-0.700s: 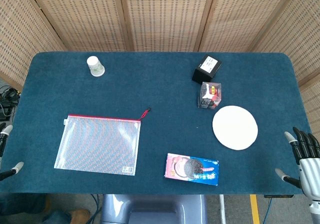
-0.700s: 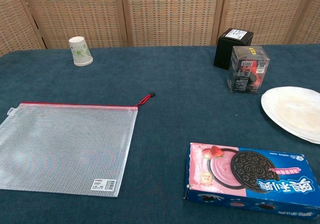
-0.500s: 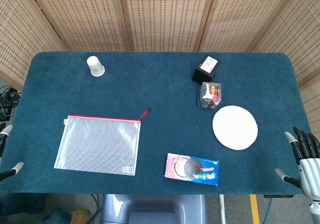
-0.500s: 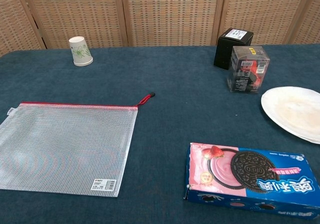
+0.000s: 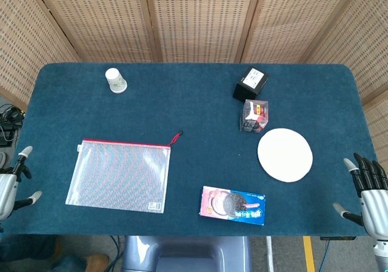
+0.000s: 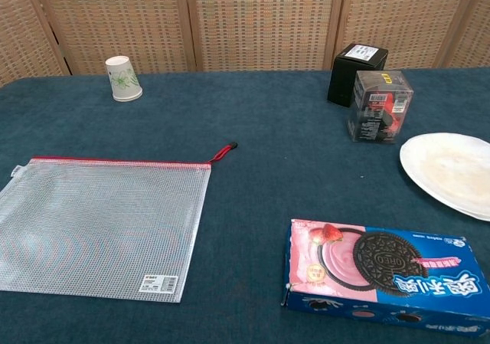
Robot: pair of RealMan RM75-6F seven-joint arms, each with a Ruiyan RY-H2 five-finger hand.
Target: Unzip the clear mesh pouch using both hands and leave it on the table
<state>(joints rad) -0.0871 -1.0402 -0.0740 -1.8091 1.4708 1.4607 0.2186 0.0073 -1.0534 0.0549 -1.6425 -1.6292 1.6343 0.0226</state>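
The clear mesh pouch (image 5: 119, 175) lies flat on the left half of the blue table, its red zipper along the far edge. The red pull tab (image 5: 176, 138) sticks out at the pouch's far right corner. In the chest view the pouch (image 6: 99, 227) and its pull tab (image 6: 223, 152) show the same way, zipper closed. My left hand (image 5: 12, 185) hovers at the table's left edge, fingers apart, holding nothing, well left of the pouch. My right hand (image 5: 368, 191) is at the right edge, fingers spread and empty. Neither hand shows in the chest view.
A paper cup (image 5: 115, 80) stands at the back left. A black box (image 5: 251, 83) and a clear plastic box (image 5: 255, 115) sit at the back right, a white plate (image 5: 285, 154) in front of them. A cookie box (image 5: 233, 205) lies near the front edge.
My left hand has come further into view at the left edge and moved slightly toward the table. The right hand shifted very little. The pouch has not moved.
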